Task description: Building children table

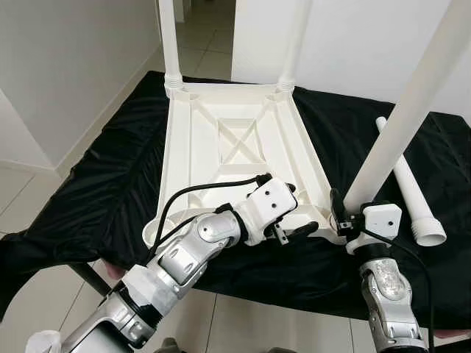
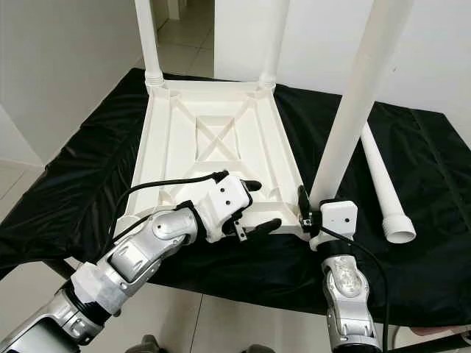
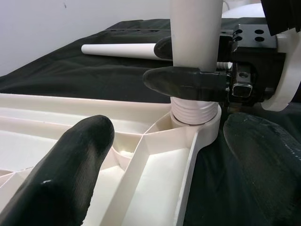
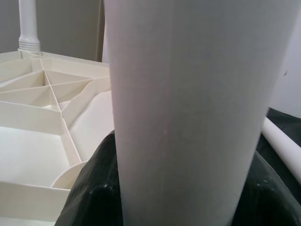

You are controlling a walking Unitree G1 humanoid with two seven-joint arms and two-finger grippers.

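Right pincer [image 1: 344,215] pinches leg [image 1: 409,103] upright in tabletop [image 1: 235,140] near-right corner socket to seat it; left pincer [image 1: 294,213], spread, hovers over near edge.

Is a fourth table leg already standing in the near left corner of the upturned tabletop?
No: the fourth leg lies loose on the black cloth.

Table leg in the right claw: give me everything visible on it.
The table leg is a long, smooth white tube, plastic by the look, with a ribbed collar at its lower end. It stands nearly upright, leaning a little, its lower end seated in the round corner socket of the upside-down white tabletop on the black cloth. The right claw is shut around it just above the collar. The left claw hovers open above the tabletop nearby, not touching the leg.
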